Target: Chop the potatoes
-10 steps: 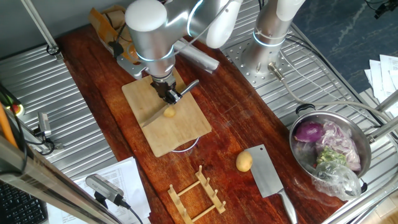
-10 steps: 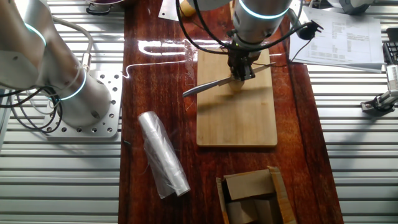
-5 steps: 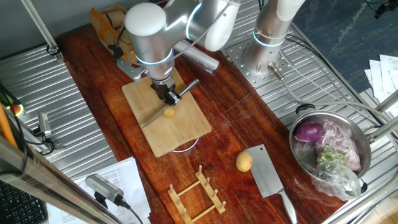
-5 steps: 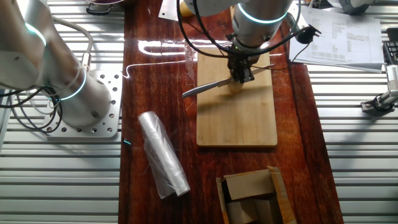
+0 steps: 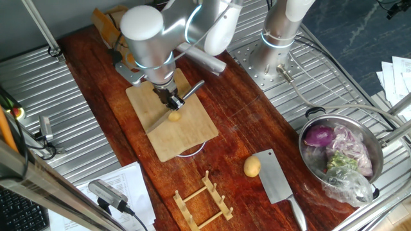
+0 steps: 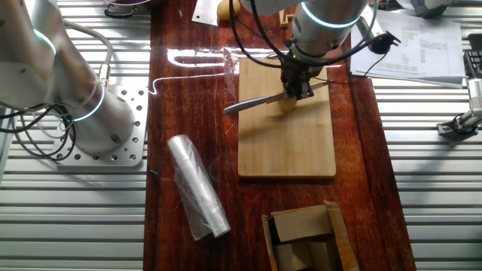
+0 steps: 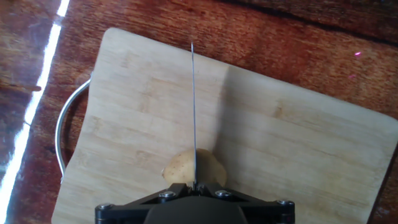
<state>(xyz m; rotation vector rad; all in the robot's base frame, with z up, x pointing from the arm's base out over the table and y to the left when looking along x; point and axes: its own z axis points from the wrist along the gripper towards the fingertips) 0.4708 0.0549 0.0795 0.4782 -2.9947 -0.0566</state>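
— Looking at the potatoes, what do you see?

— Two of them. One small yellow-tan potato point(image 5: 174, 116) sits on the cutting board point(image 5: 168, 122), about at its middle. In the hand view its skin is smooth and lightly speckled, and the knife point(image 7: 193, 112) runs straight across its top, edge down. Whether the blade is already in the flesh I cannot tell.

— And the second potato point(image 5: 252, 167)?

— Whole and rounded, lying on the dark wooden worktop point(image 5: 244, 128) well to the right of the board and nearer the camera in that fixed view, just beside the flat blade of a cleaver point(image 5: 278, 181).

— What about the claw point(image 5: 172, 101)?

— It is closed on the knife, gripping it directly above the potato on the board. The blade points away toward the board's far edge in the hand view.

— What else is around?

— A metal pot point(image 5: 340, 157) at the right holds a purple-red onion point(image 5: 318, 136) and some cut scraps with a plastic bag. A small wooden rack point(image 5: 203, 200) lies near the front edge of the worktop. In the other fixed view a roll of clear plastic point(image 6: 197, 186) lies left of the board and a cardboard box point(image 6: 305, 237) sits at the near end.

— Anything blocking the view?

— The arm's big joint point(image 5: 146, 35) hangs over the far part of the board in one fixed view, and the claw hides part of the potato in the other.
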